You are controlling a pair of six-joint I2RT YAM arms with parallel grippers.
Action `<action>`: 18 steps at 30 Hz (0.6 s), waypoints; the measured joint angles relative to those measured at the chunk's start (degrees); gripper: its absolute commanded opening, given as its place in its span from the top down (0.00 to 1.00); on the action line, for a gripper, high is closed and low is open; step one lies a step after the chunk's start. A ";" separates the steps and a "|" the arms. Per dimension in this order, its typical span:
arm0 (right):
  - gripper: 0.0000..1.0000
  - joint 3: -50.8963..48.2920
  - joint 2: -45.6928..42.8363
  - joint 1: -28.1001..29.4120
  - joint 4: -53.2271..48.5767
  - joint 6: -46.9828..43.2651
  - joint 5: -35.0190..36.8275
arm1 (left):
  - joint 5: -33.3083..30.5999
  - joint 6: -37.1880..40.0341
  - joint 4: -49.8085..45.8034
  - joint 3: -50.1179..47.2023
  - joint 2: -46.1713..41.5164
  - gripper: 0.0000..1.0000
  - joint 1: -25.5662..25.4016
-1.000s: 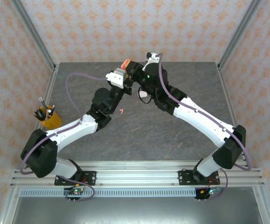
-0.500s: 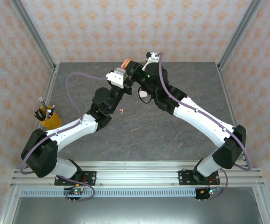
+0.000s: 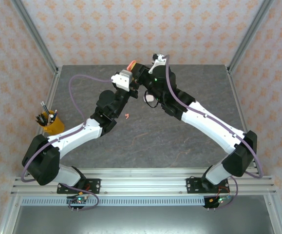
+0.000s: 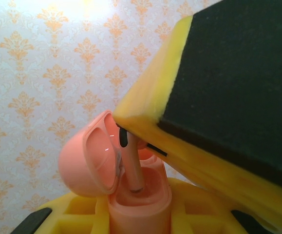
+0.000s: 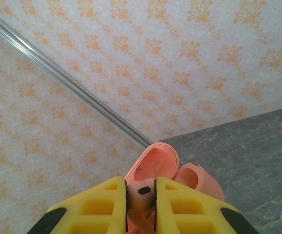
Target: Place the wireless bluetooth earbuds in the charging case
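At the table's [image 3: 189,146] 12 o'clock edge the two arms meet, raised above the surface. The left gripper [image 3: 129,73] is clamped tight on the pink case [image 3: 131,65], fingers pressed to its lower body, as the left wrist view shows with the case [image 4: 138,204] standing between the yellow fingers [image 4: 77,214]. Its lid [image 4: 84,163] hangs open toward 9 o'clock. The right gripper [image 5: 141,195] is closed nearly all the way on a pink earbud [image 5: 141,191], pinching its head. In the left wrist view that earbud [image 4: 131,168] stands stem down, its tip in the case's well, with a right finger [image 4: 189,146] reaching in from 2 o'clock. A loose pink earbud [image 3: 127,115] lies on the table just toward 9 o'clock of centre, and a small white object [image 3: 151,99], partly hidden under the right arm, lies toward 12 o'clock of centre. A yellow pen cup [image 3: 51,123] stands at the 9 o'clock edge.
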 measured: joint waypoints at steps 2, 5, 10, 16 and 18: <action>0.83 -0.50 -0.31 0.04 0.35 -0.44 0.02 | 0.00 0.00 -0.39 0.07 0.00 1.00 0.00; 0.83 -1.40 -0.72 0.09 1.05 -0.87 0.04 | 0.07 0.00 -0.74 0.15 0.00 1.00 0.00; 0.83 -3.04 -1.75 0.24 1.97 -1.66 0.09 | 0.61 0.00 -1.90 0.74 0.22 1.00 0.00; 0.83 -3.23 -2.08 0.24 2.75 -2.16 0.00 | 0.85 -0.02 -2.10 1.31 0.26 1.00 0.00; 0.84 -3.23 -2.10 0.24 2.84 -2.32 -0.02 | 0.85 -0.02 -2.12 1.46 0.26 1.00 0.00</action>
